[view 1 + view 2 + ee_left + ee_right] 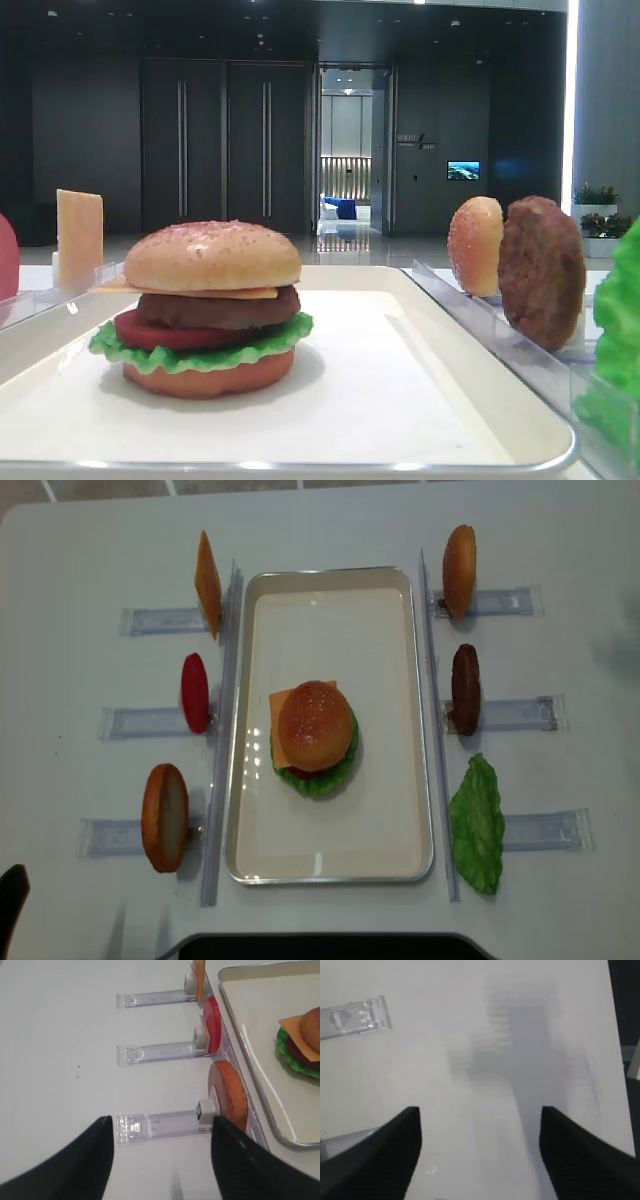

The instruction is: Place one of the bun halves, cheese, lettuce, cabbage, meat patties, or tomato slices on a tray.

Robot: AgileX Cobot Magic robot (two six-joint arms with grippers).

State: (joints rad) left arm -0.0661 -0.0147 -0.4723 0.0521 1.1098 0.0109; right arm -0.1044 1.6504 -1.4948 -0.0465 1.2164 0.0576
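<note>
On the cream-white tray [330,850] stands a stacked burger with a seeded bun half [315,725] on top, over cheese [280,702], a meat patty [215,308], a tomato slice [150,332], lettuce [345,765] and a bottom bun. Another bun half [459,570], a meat patty [465,688] and a lettuce leaf [478,823] stand in racks right of the tray. A cheese slice [207,583] and a tomato slice [194,692] stand on the left. My left gripper [162,1120] is open over the table beside the left racks. My right gripper [480,1109] is open over bare table, holding nothing.
A flat reddish-orange bottom bun [229,1092] stands in the nearest left rack [160,1125]. Clear plastic racks [520,715] line both long sides of the tray. One rack end [355,1017] shows in the right wrist view. The table's right edge [620,1060] is close there.
</note>
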